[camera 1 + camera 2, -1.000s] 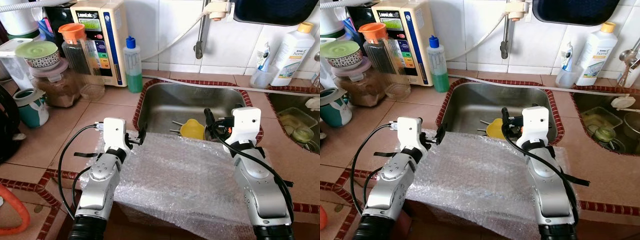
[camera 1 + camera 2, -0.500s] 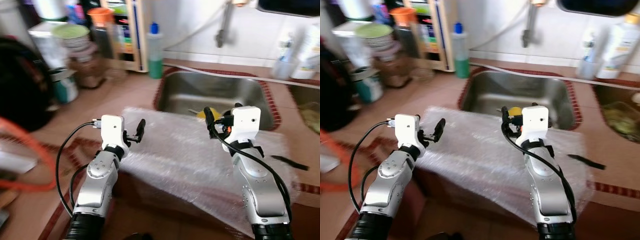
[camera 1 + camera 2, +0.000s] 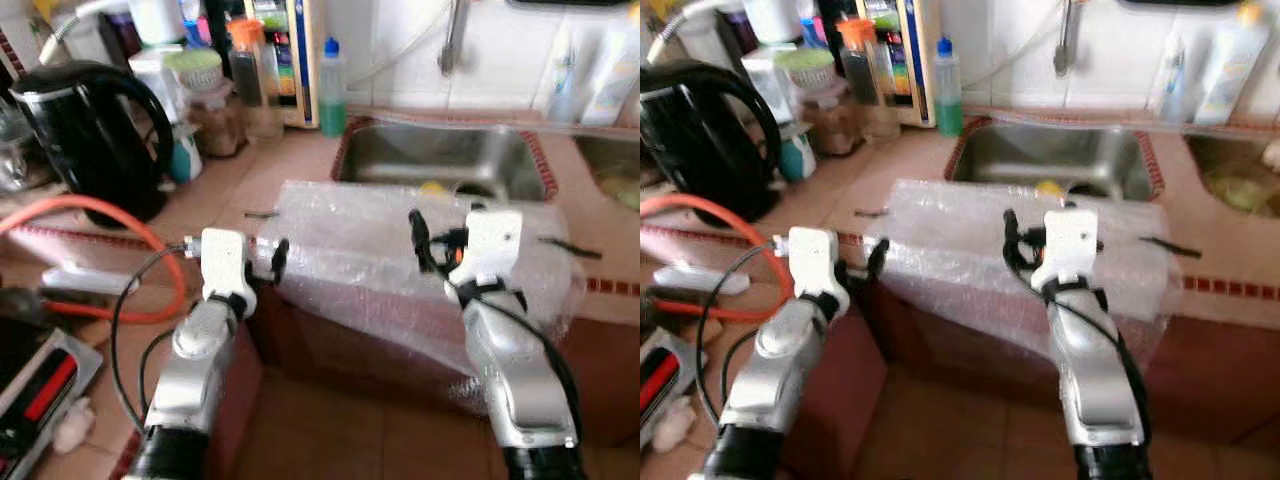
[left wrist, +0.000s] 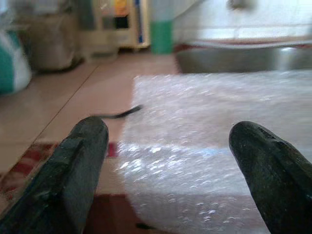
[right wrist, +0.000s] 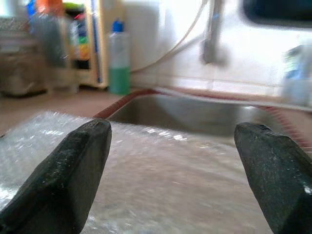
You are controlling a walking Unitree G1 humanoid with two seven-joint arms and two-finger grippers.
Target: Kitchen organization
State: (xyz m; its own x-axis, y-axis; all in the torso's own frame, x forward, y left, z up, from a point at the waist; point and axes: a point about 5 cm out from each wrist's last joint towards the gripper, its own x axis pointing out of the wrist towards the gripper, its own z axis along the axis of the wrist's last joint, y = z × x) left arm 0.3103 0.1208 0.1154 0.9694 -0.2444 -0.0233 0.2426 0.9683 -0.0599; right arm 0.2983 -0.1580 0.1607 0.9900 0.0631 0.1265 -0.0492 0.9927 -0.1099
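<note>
A sheet of bubble wrap (image 3: 400,250) lies draped over the front edge of the tiled bench (image 3: 250,195), just in front of the steel sink (image 3: 440,160), and hangs down past the edge. The left end effector (image 3: 268,260) sits at the wrap's left corner, level with the bench edge; in its wrist view the two black fingers (image 4: 80,165) stand wide apart with the wrap between and beyond them, gripping nothing. The right end effector (image 3: 425,240) hovers over the middle of the wrap, its fingers (image 5: 73,170) also spread wide, the sheet and sink ahead of them. A bit of yellow (image 3: 432,187) peeks from the sink behind the wrap. To the left on the bench stand a black kettle (image 3: 85,140), an orange hose (image 3: 90,215) curving in front of it, jars (image 3: 205,95) and a green soap bottle (image 3: 331,75) near the sink's back corner. The head views are blurred, so finer detail is hard to make out.
</note>
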